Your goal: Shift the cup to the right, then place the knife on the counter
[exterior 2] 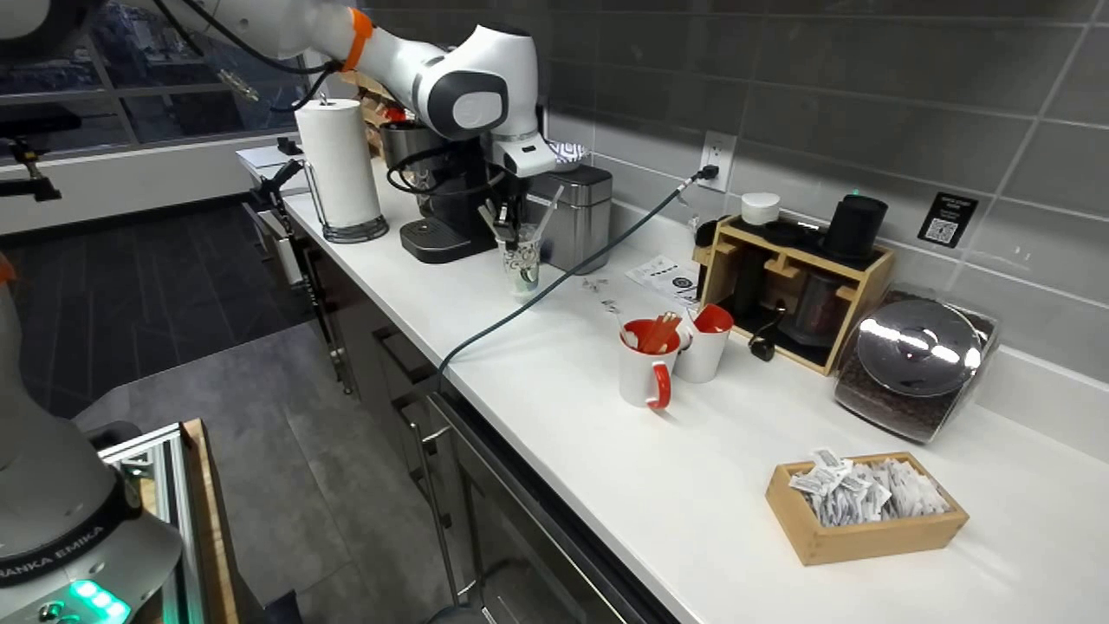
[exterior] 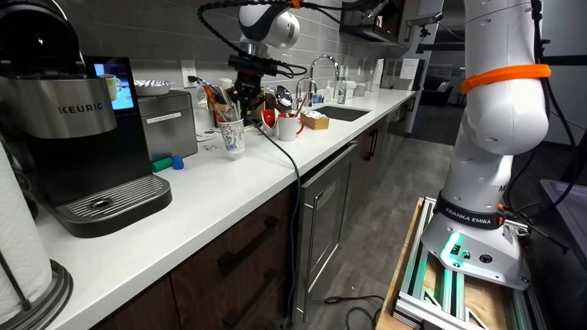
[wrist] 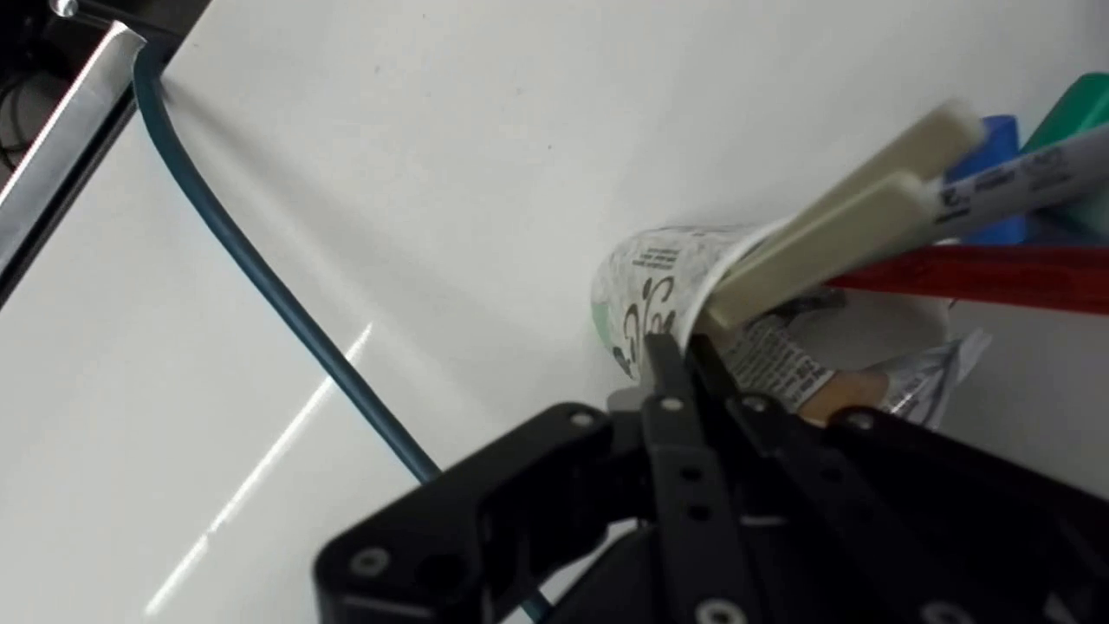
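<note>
The cup (exterior: pixel 230 135) is a whitish printed tumbler on the white counter (exterior: pixel 215 188), beside the coffee machine; it also shows in an exterior view (exterior 2: pixel 520 267). In the wrist view the cup (wrist: pixel 671 269) holds pale flat sticks (wrist: pixel 832 234), a printed white stick, a red stick and a wrapper. My gripper (wrist: pixel 680 347) has its fingers nearly together with the cup's near rim between them, one finger inside and one outside. I cannot tell whether the cup's base touches the counter. I cannot tell whether the knife is among the pale utensils in the cup.
A black coffee machine (exterior: pixel 87 114) and a steel bin (exterior: pixel 169 126) stand beside the cup. Green and blue cylinders (exterior: pixel 178 162) lie by the bin. A dark cable (exterior 2: pixel 554 282) crosses the counter. Red-and-white mugs (exterior 2: pixel 641 377) and a wooden packet box (exterior 2: pixel 866 537) stand farther along.
</note>
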